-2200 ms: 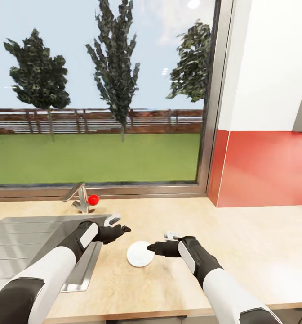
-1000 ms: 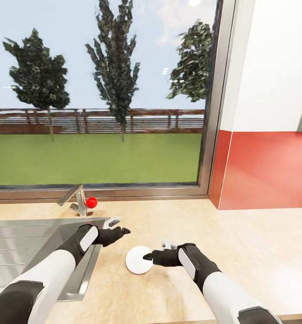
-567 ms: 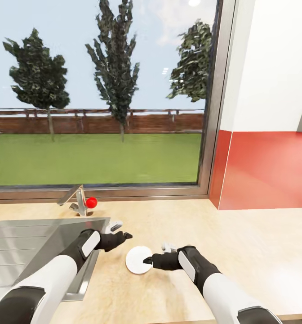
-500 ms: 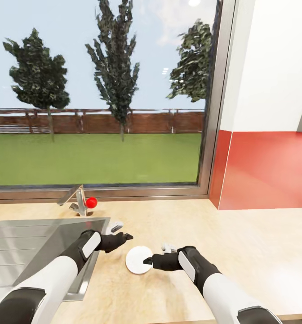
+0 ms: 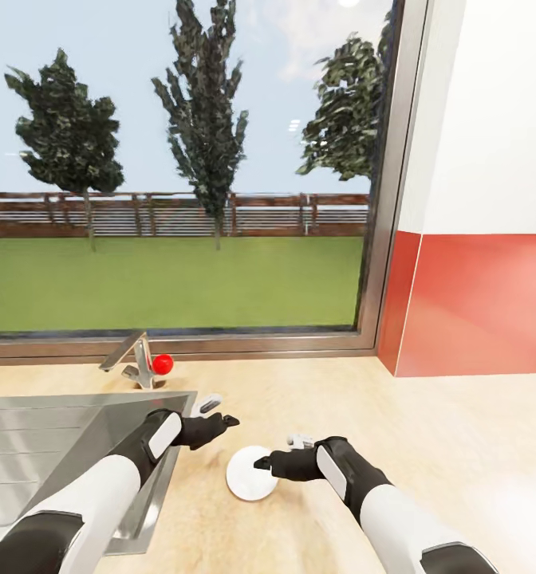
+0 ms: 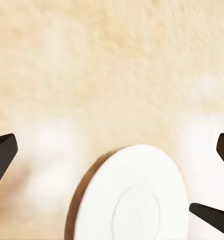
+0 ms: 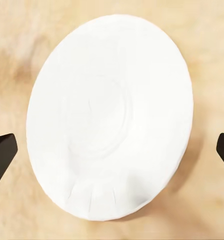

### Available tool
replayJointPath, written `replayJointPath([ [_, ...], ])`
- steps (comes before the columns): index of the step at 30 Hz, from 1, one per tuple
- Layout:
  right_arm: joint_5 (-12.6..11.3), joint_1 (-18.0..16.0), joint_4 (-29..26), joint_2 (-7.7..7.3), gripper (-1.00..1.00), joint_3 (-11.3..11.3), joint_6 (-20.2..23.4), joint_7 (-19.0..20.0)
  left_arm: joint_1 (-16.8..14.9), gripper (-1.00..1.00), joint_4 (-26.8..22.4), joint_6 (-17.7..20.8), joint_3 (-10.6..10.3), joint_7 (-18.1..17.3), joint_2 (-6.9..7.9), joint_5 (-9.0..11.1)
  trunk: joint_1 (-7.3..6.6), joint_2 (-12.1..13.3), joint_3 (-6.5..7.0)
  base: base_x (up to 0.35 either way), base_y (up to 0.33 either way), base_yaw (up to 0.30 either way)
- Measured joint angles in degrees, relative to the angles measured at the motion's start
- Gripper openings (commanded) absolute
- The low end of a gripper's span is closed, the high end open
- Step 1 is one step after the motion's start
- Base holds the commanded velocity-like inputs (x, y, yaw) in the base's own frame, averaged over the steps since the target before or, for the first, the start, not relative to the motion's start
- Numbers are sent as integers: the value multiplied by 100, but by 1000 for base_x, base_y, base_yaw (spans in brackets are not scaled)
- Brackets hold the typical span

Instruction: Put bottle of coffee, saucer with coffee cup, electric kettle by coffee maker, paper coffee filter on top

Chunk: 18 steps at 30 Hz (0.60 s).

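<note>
Lying flat on the pale wooden surface point(image 5: 427, 414), the white paper coffee filter point(image 5: 252, 473) sits just to the right of the sink point(image 5: 53, 430) and in front of the tap point(image 5: 136, 359), between the two arms, probably so that either arm can reach it for the lift onto the coffee maker. Its thin, low shape looks hard to pinch from above, which may be why both arms approach it low and near level. The right gripper point(image 5: 262, 462) hangs over the filter's near-right edge; in the right wrist view its fingers point(image 7: 3, 155) are spread wide, well outside the filter point(image 7: 109, 117), holding nothing, though touch cannot be ruled out. The left gripper point(image 5: 220, 410) stands just beyond the filter's far-left side, fingers point(image 6: 2, 155) likewise parted and empty
</note>
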Motion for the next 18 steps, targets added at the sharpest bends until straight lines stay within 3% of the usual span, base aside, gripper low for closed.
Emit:
replayJointPath([
  [15, -48, -4, 77, 0, 100, -11, -19, 35, 242, 100, 0, 1, 0, -6, -140, 7, -1, -3, 1, 1, 0, 0],
  [18, -9, -4, 114, 0, 100, -11, -30, 197, 254, 100, 0, 1, 0, -8, -166, 76, -1, -3, 1, 0, 0, 0],
])
